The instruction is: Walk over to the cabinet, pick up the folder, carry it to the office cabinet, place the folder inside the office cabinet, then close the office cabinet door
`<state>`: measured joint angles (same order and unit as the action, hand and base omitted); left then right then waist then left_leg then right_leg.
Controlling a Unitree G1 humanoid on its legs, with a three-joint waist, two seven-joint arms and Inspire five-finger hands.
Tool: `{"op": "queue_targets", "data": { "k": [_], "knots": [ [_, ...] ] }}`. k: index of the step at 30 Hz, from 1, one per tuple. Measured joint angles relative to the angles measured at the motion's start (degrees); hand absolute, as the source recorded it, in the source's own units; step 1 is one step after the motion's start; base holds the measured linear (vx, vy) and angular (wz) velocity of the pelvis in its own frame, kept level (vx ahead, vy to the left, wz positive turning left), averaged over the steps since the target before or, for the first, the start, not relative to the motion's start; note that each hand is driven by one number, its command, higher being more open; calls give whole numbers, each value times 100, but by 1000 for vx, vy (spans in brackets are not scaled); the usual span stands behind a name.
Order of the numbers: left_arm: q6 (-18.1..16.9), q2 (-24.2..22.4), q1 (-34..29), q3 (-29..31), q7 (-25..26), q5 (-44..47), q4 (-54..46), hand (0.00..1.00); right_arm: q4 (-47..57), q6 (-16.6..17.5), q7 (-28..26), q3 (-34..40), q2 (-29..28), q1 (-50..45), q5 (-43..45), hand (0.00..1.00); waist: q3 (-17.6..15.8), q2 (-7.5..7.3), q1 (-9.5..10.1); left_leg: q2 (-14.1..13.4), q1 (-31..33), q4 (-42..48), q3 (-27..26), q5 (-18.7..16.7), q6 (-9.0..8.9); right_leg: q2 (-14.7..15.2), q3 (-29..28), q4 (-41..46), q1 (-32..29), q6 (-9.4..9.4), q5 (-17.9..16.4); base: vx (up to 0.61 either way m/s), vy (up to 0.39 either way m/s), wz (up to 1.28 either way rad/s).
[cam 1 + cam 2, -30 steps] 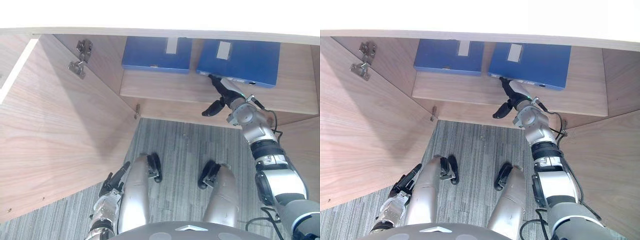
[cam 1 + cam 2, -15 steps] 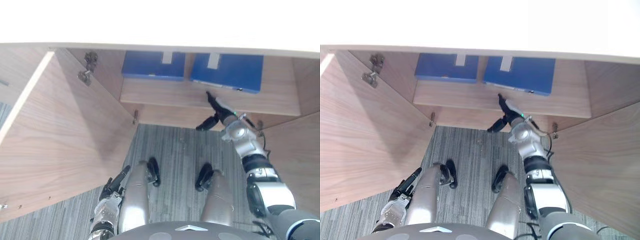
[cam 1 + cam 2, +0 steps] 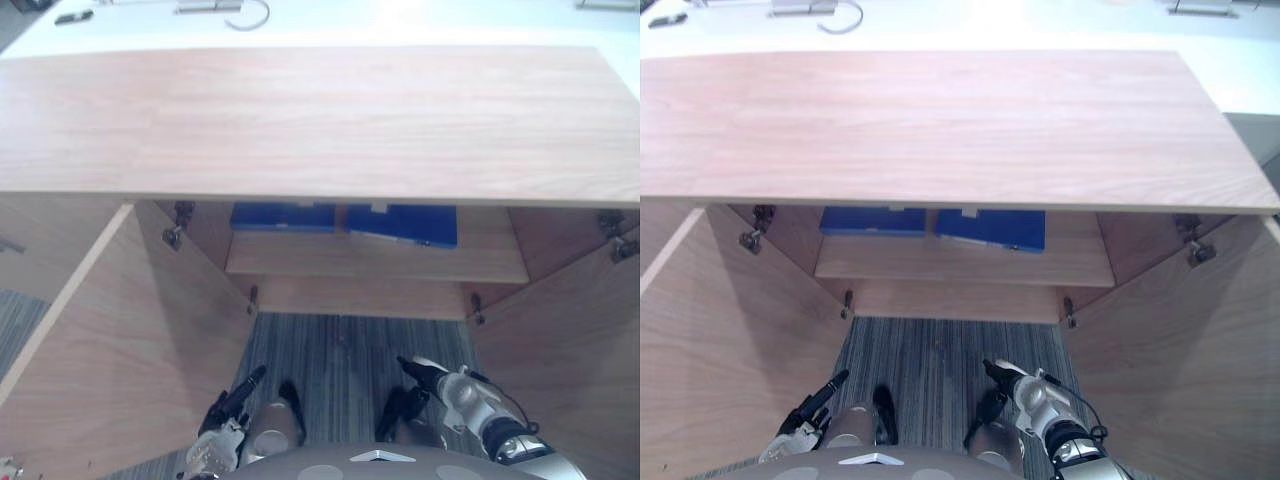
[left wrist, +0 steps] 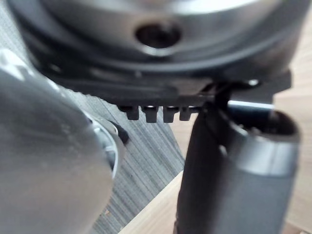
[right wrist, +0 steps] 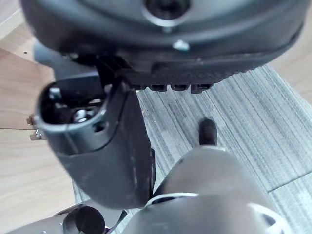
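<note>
Right hand (image 3: 420, 372) hangs low over the carpet (image 3: 345, 345), fingers loosely straight and holding nothing. The left hand (image 3: 235, 395) is low on its own side, fingers extended and likewise empty. A blue folder (image 3: 403, 222) and a second folder (image 3: 283, 216) lie flat, side by side, on the shelf (image 3: 375, 262) inside the cabinet (image 3: 300, 120). Both are ahead of and above the hands, with their front edges running across the opening; how far back they reach is hidden under the cabinet top. With a folder inside, I judge the placing done and the closing not yet done. Both doors stand wide open: the right door (image 3: 570, 350) is near the right hand and the left door (image 3: 110, 350) is near the left hand, so each arm is closer to its own door. Grey striped carpet fills the gap between the doors, and beyond the cabinet is a white desk (image 3: 420, 15) with a cable (image 3: 250, 15).
</note>
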<state>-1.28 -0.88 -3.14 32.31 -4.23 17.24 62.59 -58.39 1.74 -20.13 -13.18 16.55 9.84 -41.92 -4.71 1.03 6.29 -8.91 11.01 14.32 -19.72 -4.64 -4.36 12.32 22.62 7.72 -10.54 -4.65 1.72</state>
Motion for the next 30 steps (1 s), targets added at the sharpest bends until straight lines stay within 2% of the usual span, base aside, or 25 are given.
{"op": "queue_targets", "data": {
  "k": [1, 3, 7, 9, 11, 12, 14, 15, 16, 18, 20, 22, 24, 27, 30],
  "knots": [
    [4, 13, -17, -26, 4, -161, 5, 100, -283, -16, -177, -129, 103, 280, 9, 100, 5, 5, 8, 27, -143, -84, 180, 28, 8, -135, 75, -370, 303, 3, 161, 105, -29, 10],
    [-2, 143, -14, -343, 10, -447, 5, 100, -716, -144, -62, -25, 106, 641, 299, 100, 52, -42, 83, 22, -223, -75, 438, 25, 4, -279, 138, -860, 627, 35, 391, 72, -25, 9],
    [-7, 266, 0, -666, 113, -703, 5, 100, -706, -196, 334, 181, -69, 753, 1059, 100, 78, -65, 124, -56, -461, -26, 387, -77, -104, -399, 23, -1087, 912, 46, 453, 31, 22, -17],
    [-26, 271, -94, -768, 158, -879, 7, 100, -729, -177, 607, 419, -301, 700, 1638, 100, 101, -7, 124, -224, -555, 379, 376, -345, -146, -531, -295, -1071, 969, 75, 442, -33, 25, -72],
    [-96, 265, -181, -902, 182, -891, 92, 100, -886, -144, 824, 762, -460, 577, 2108, 100, 149, 71, 126, -263, -572, 731, 802, -591, -155, -640, -691, -1065, 964, 107, 461, -41, 35, -94],
    [-115, 256, -198, -929, 203, -901, 130, 100, -917, -142, 896, 933, -497, 500, 2255, 100, 160, 107, 124, -256, -606, 790, 965, -690, -170, -672, -817, -1071, 961, 119, 480, -59, 74, -107],
    [-132, 176, -193, -965, 320, -1113, 302, 100, -950, -177, 1255, 1576, -537, 25, 2874, 100, 181, 280, 115, -127, -904, 746, 1507, -1216, -300, -781, -1340, -1097, 965, 48, 585, -101, 157, -113],
    [-143, 185, -194, -983, 337, -1113, 321, 100, -950, -203, 1357, 1735, -564, -114, 3022, 100, 193, 280, 94, -38, -978, 731, 1507, -1274, -270, -747, -1471, -1106, 967, 25, 605, -103, 246, -93],
    [-232, 199, -224, -1107, 437, -1120, 360, 100, -947, -233, 1543, 2047, -606, -445, 3369, 100, 218, 249, -54, 113, -1102, 663, 1434, -1334, -174, -702, -1763, -1195, 982, 21, 682, -67, 202, -61],
    [-341, 241, -231, -1143, 555, -1259, 409, 100, -946, -231, 1745, 2404, -682, -765, 3828, 100, 237, 208, -200, 174, -1172, 632, 1151, -1351, -145, -665, -2068, -1225, 883, 31, 756, -56, 164, -69],
    [-397, 294, -224, -1227, 615, -1377, 458, 100, -942, -204, 1955, 2872, -802, -992, 4307, 100, 246, 177, -320, 235, -1241, 558, 870, -1362, -123, -651, -2381, -1232, 728, 25, 828, -38, 123, -93],
    [-445, 286, -225, -1229, 690, -1587, 509, 100, -930, -126, 2174, 3377, -924, -1272, 4740, 100, 253, 123, -346, 437, -1478, 203, 624, -1336, -58, -655, -2829, -1229, 529, 36, 885, 7, 107, -113],
    [-510, 259, -210, -1283, 738, -1629, 508, 100, -857, -82, 2276, 3447, -1002, -1464, 5011, 100, 270, 147, -385, 504, -1633, -40, 362, -1258, 31, -662, -3019, -1221, 425, 9, 923, 47, 50, -71],
    [-619, 198, -166, -1341, 795, -1775, 429, 100, -733, -20, 2364, 3445, -1113, -1650, 5405, 100, 279, 165, -507, 546, -1857, -289, 38, -1210, 38, -708, -3254, -1217, 362, -114, 1009, 62, 33, -55],
    [-647, 54, -58, -1346, 897, -1857, 419, 100, -288, 69, 2447, 3359, -1242, -1820, 5404, 100, 251, 111, -507, 537, -2072, -439, -291, -1210, 38, -843, -3396, -1055, 272, -129, 1021, 25, 16, -59]
  ]
}}
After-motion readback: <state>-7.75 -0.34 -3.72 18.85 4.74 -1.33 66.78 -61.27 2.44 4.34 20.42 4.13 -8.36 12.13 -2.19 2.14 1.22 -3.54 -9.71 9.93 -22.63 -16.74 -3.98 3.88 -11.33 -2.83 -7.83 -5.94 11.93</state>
